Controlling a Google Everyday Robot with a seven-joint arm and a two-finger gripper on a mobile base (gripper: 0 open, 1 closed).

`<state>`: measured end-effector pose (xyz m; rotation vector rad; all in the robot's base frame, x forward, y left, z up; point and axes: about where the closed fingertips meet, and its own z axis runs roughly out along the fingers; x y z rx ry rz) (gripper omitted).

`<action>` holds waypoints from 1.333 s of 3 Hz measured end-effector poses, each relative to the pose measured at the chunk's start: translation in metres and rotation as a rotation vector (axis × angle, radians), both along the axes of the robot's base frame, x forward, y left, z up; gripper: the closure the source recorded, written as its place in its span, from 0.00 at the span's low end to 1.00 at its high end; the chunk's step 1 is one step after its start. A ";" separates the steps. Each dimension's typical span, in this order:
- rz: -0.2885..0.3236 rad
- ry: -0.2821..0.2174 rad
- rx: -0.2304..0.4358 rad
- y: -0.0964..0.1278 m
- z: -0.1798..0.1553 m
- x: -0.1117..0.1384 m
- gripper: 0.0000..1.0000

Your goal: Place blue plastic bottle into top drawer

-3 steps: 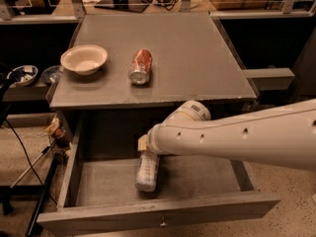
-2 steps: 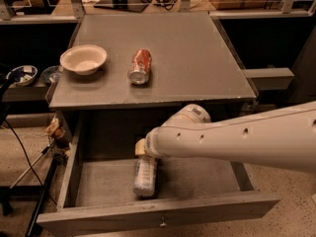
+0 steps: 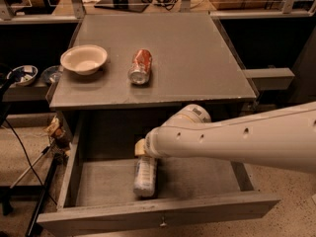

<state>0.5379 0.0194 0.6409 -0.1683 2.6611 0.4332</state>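
Note:
The blue plastic bottle point(image 3: 144, 177), clear-whitish with a pale label, lies lengthwise inside the open top drawer point(image 3: 207, 207), left of its middle. Its far end is hidden under my gripper point(image 3: 141, 149), which sits at the end of the white arm point(image 3: 237, 139) reaching in from the right. The gripper is right over the bottle's upper end, inside the drawer just below the tabletop's front edge. Whether it still touches the bottle cannot be told. The drawer's small metal knob point(image 3: 161, 224) shows at the bottom edge.
On the grey tabletop point(image 3: 192, 58) lie a red soda can point(image 3: 140, 66) on its side and a cream bowl point(image 3: 84, 59) at the left. A side shelf with small bowls point(image 3: 23, 75) stands at the left. Cables and a stand leg point(image 3: 39, 201) lie left of the drawer.
The gripper and the bottle have shifted slightly down and to the left inside the drawer. The bottle has hardly moved in the last stretch.

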 end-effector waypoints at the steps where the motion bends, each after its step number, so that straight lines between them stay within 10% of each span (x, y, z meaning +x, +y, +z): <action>1: 0.000 0.000 0.000 0.000 0.000 0.000 0.33; 2: 0.000 0.000 0.000 0.000 0.000 0.000 0.10; 4: 0.000 0.000 0.000 0.000 0.000 0.000 0.00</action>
